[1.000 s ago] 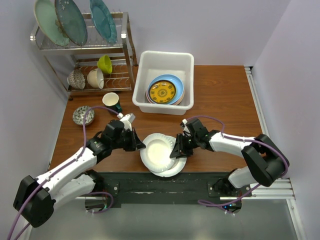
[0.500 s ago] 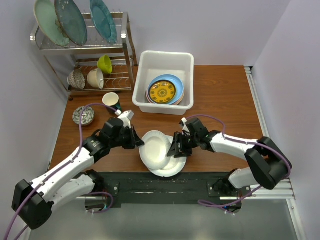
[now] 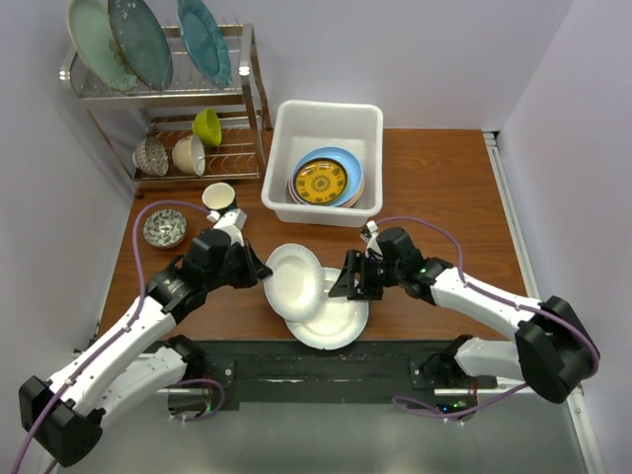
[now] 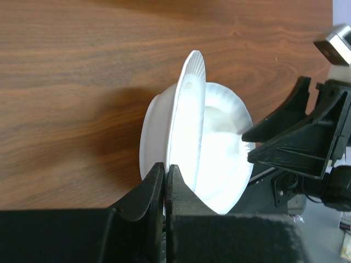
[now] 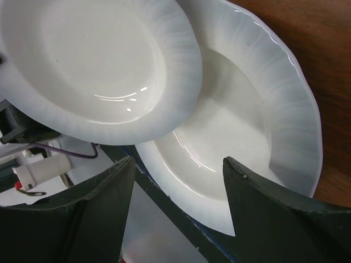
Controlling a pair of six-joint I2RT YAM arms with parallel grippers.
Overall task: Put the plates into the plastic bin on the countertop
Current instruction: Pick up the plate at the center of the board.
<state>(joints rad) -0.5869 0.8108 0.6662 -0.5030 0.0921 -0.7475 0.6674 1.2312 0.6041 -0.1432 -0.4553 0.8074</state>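
Overhead view: left claw [image 3: 261,273] is pinched shut on the left rim of the upper white plate [image 3: 296,279]. This plate is lifted and tilted, and it overlaps the lower white plate [image 3: 336,324]. The lower plate lies flat on the surface [image 3: 444,197], its near part overhanging the surface's front edge. The right claw [image 3: 348,281] sits just beside the right rim of the upper plate with its jaws apart. From this height I cannot tell whether it touches the rim.

Left wrist view adds that the upper white plate [image 4: 188,104] is seen nearly edge-on. Both fingers [image 4: 148,189] are closed tight on its rim with no gap showing. The fluted rim of the lower white plate [image 4: 227,159] lies behind it, and the right claw's black fingers show at the far right.

Right wrist view adds that the right claw [image 5: 178,161] is spread wide with nothing between the fingers [image 5: 104,208]. Both plates lie ahead of the fingertips and neither is gripped. The upper plate has a smooth, faintly ribbed rim and the lower one a scalloped rim. The rail and floor beneath the overhanging part show here too.

Only the overhead view shows the bin [image 3: 326,128], which stands at the back of the surface, well apart from both white plates. It holds a stack topped by a gold plate [image 3: 320,182] on a blue plate [image 3: 348,166]. The rims beneath are too thin to sort.

A dish rack [image 3: 247,148] at back left carries three teal plates [image 3: 138,39] upright. A cup [image 3: 218,197] and a small bowl [image 3: 164,228] stand on the surface near the left arm.
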